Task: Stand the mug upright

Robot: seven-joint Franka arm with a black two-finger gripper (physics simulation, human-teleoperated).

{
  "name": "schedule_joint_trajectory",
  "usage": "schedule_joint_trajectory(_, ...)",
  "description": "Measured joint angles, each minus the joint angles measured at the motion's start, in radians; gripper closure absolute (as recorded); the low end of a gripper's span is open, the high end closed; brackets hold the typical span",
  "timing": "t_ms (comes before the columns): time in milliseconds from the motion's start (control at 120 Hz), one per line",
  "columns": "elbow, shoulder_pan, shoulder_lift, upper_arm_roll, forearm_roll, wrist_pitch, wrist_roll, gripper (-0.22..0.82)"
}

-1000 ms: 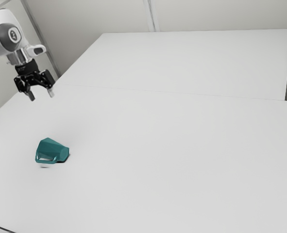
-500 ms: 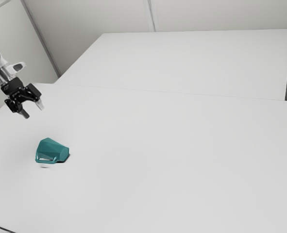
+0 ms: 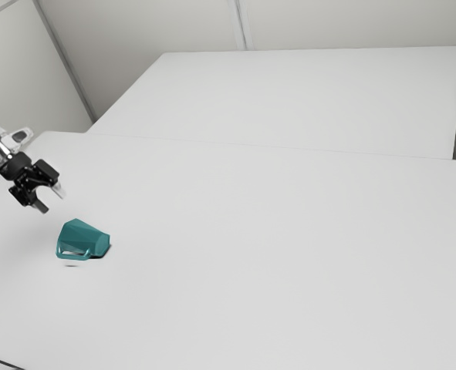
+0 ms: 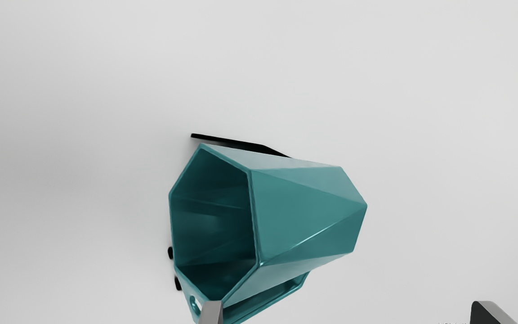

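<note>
By the exterior view, ease the fingers [image 3: 56, 190], spread apart and empty, down toward the mug [image 3: 85, 240], lying on its side on the worktop [image 3: 251, 247]. By the wrist view, centre it before closing, avoid snagging the handle [image 4: 268, 301], then lift gently and turn base-down.

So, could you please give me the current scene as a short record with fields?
object: teal faceted mug
pose: lying on its side, not upright
support: white table
mouth: open end toward the exterior view's left
handle: loop on the side nearer the exterior camera
gripper: black, open, raised above the table
grasp: none; fingers wide apart
task status: mug not yet set upright
</note>
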Motion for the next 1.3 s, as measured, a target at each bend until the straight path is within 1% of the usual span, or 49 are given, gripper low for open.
schedule_joint_trajectory(167, -0.01, 0.015, 0.022, 0.0, -0.038, 0.0, 0.064, 0.0)
schedule_joint_trajectory(500, -0.082, 0.052, 0.032, 0.0, -0.072, -0.002, 0.182, 0.0)
schedule_joint_trajectory(683, -0.085, 0.053, 0.05, 0.0, -0.096, -0.001, 0.232, 0.0)
schedule_joint_trajectory(800, -0.085, 0.08, 0.055, -0.001, -0.115, -0.005, 0.263, 0.0)
schedule_joint_trajectory(975, -0.085, 0.087, 0.069, -0.003, -0.135, -0.008, 0.302, 0.0)
schedule_joint_trajectory(1300, -0.096, 0.086, 0.079, -0.037, -0.174, -0.004, 0.349, 0.0)
